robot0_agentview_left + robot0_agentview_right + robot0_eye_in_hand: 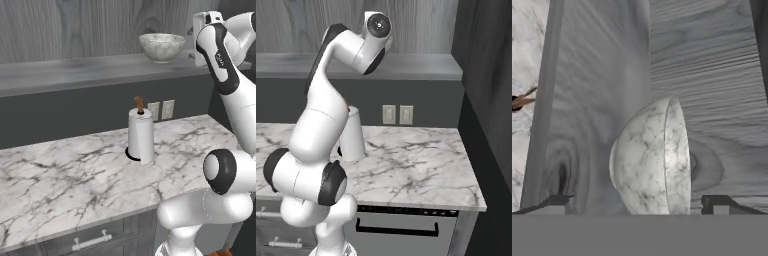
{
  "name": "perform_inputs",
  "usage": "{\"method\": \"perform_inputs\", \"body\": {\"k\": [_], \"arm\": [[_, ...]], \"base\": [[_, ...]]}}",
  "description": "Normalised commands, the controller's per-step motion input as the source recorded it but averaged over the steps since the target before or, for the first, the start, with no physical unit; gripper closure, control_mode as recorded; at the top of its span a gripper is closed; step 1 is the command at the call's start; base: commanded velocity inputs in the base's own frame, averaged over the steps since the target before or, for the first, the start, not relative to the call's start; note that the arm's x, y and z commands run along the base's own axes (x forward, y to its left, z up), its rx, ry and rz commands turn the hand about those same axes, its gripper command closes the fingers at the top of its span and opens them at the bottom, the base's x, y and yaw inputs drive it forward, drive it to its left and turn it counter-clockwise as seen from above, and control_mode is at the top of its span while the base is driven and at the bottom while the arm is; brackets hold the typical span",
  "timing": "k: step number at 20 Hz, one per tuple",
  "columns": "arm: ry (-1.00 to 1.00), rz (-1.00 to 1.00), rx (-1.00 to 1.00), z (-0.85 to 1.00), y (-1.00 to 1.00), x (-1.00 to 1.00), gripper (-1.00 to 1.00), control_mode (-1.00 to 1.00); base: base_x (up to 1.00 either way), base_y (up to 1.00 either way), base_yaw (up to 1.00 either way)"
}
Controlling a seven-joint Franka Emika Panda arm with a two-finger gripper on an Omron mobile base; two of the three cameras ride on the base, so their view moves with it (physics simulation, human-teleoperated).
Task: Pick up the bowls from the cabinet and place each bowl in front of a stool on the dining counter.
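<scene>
Fingers point(559, 201) of the gripper point(637, 202) are spread wide and hold nothing. Right ahead, between them, sits the marble bowl point(649, 157), upright on the cabinet shelf point(75, 72), by the wood wall.

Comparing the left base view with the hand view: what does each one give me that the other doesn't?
Left base view alone: the whole paper towel roll standing on the marble counter, wall sockets and the arm.

Hand view alone: the open gripper, its fingertips wide to either side of the bowl, seen side-on.

Both: the white-grey marbled bowl on the grey shelf, with wood-grain panelling behind.
</scene>
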Motion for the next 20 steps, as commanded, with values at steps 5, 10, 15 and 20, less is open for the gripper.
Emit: {"method": "perform_inputs", "body": {"k": [5, 10, 15, 20], "arm": [[0.03, 0.00, -0.08, 0.00, 0.00, 0.44, -1.00, -1.00], [0.02, 0.00, -0.06, 0.00, 0.00, 0.40, -1.00, -1.00], [0.01, 0.00, -0.04, 0.00, 0.00, 0.27, -1.00, -1.00], [0.03, 0.00, -0.05, -0.03, 0.00, 0.09, -1.00, -1.00]], "base": [[0.00, 0.00, 0.00], [0.00, 0.00, 0.00], [0.00, 0.00, 0.00], [0.00, 0.00, 0.00]]}}
